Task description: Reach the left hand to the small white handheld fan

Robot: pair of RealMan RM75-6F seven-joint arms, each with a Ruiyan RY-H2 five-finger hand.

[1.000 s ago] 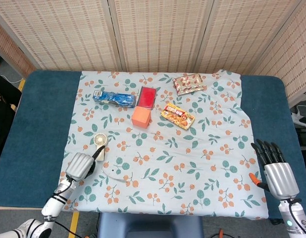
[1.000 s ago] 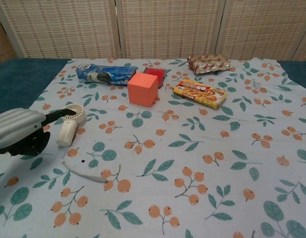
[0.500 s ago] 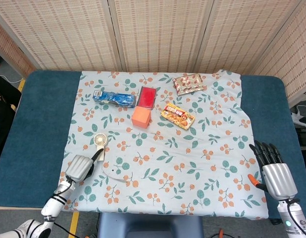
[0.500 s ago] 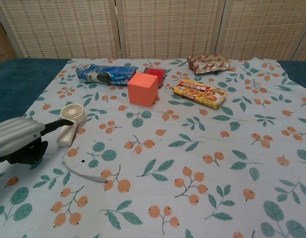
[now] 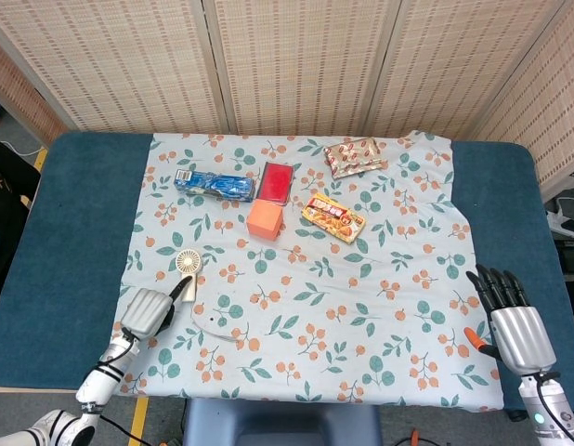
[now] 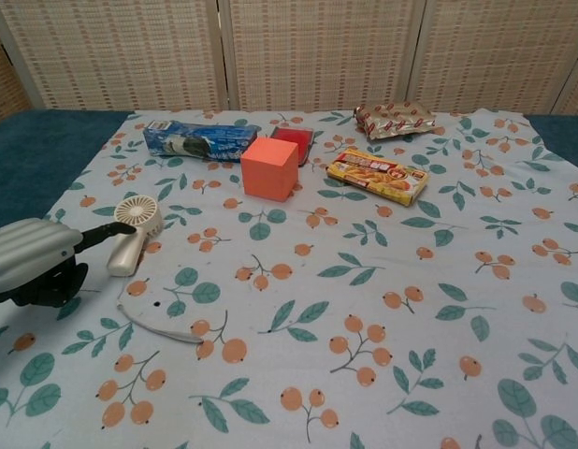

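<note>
The small white handheld fan (image 5: 187, 267) lies on the floral cloth at the left, round head away from me and handle (image 6: 123, 254) toward me. My left hand (image 5: 148, 311) sits just short of it at the near left. Most fingers curl under the silver back (image 6: 27, 257), and one dark finger (image 6: 107, 232) stretches out to the top of the handle, at or just off its surface. It holds nothing. My right hand (image 5: 515, 321) is held above the near right edge with fingers spread and empty, seen only in the head view.
A white curved strip (image 6: 163, 323) lies just right of my left hand. Farther back are a blue packet (image 6: 200, 138), an orange cube (image 6: 269, 167), a red box (image 6: 294, 140), a yellow snack box (image 6: 377, 175) and a brown packet (image 6: 394, 119).
My left hand has drawn back and dropped a little; its outstretched finger went from the fan's head to the handle. The right hand stayed almost in place.
</note>
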